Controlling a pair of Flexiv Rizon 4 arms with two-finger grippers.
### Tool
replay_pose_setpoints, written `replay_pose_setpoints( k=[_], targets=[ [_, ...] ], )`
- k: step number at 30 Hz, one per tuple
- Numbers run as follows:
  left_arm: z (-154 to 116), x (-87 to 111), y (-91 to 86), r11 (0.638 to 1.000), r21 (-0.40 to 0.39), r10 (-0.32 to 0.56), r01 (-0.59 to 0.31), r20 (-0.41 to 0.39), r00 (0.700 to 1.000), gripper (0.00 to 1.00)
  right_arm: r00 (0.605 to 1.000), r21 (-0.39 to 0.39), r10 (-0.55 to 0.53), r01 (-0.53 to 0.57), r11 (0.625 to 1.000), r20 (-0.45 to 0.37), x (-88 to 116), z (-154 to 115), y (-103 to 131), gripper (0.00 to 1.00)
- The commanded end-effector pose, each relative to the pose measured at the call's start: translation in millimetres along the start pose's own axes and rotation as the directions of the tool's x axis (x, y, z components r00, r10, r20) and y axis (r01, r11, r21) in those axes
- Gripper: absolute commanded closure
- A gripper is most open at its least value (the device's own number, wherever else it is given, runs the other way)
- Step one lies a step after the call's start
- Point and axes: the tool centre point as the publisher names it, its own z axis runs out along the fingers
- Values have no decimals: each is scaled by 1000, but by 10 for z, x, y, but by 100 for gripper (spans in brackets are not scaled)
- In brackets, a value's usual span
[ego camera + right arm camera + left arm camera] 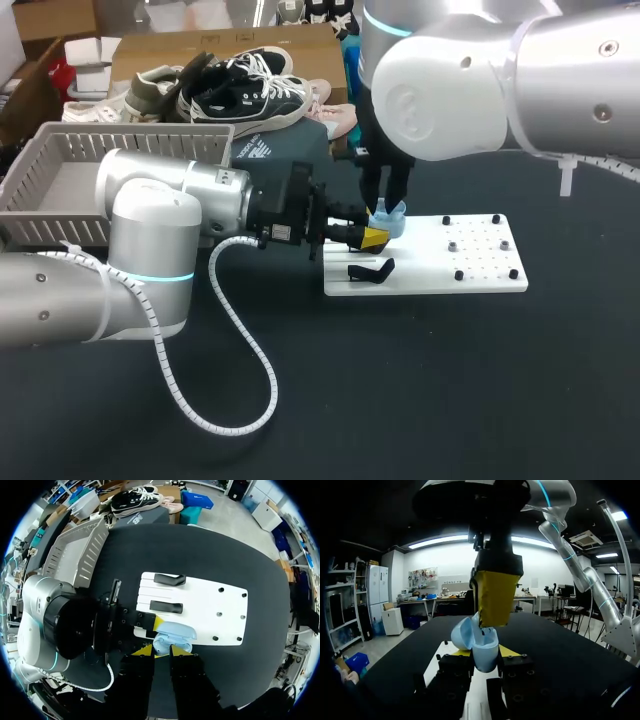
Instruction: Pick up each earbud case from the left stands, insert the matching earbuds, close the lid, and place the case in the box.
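The far left corner of the flat white plastic board (470,275) is crowded. The left gripper (372,238) comes in level from the left, clamped on the light blue plastic earbud case (392,215), and the right gripper (386,205) hangs straight over it, so there is no way in from above or from the left. Just near of them, a low black plastic stand (370,270) blocks the board's near left edge. The board's right half carries only small black pegs (459,274), with open air above.

The grey slatted plastic basket (130,132) at far left is open on top, but the left arm (150,225) lies along its near side. A white coiled cable (245,350) loops over the near left of the black table (450,400). The near right is free.
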Motion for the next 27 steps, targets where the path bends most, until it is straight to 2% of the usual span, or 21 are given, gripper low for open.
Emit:
replay_pose_setpoints(
  k=[1,8,9,14,15,18,19,21,22,27],
  targets=[
    [3,1,-2,1000,-2,1,-1,0,1000,100,1000,3,-1,1,1000,-6,-27,21,2,100],
    [3,1,-2,1000,-2,1,-1,0,1000,100,1000,17,-4,4,1000,-11,-13,37,-7,100],
    [3,1,-2,1000,-2,1,-1,0,1000,100,1000,18,-5,5,1000,-11,-10,38,-8,91],
    [3,1,-2,1000,-2,1,-1,0,1000,100,1000,22,-6,6,1000,-14,7,39,-14,89],
    [3,1,-2,1000,-2,1,-1,0,1000,100,1000,23,-6,7,1000,-14,7,39,-14,83],
    [3,1,-2,1000,-2,1,-1,0,1000,100,1000,24,-5,5,1000,-11,8,33,-14,54],
    [3,1,-2,1000,-2,1,-1,0,1000,100,1000,23,-5,5,1000,-10,8,29,-13,52],
    [3,1,-2,1000,-2,1,-1,0,1000,100,1000,24,-4,4,1000,-5,10,20,-12,30],
    [3,1,-2,1000,-2,1,-1,0,1000,100,1000,23,-4,4,1000,-3,11,10,-13,15],
    [3,1,-2,1000,-2,1,-1,0,1000,100,999,-10,17,-17,1000,43,17,-150,-45,0]
  ],
)
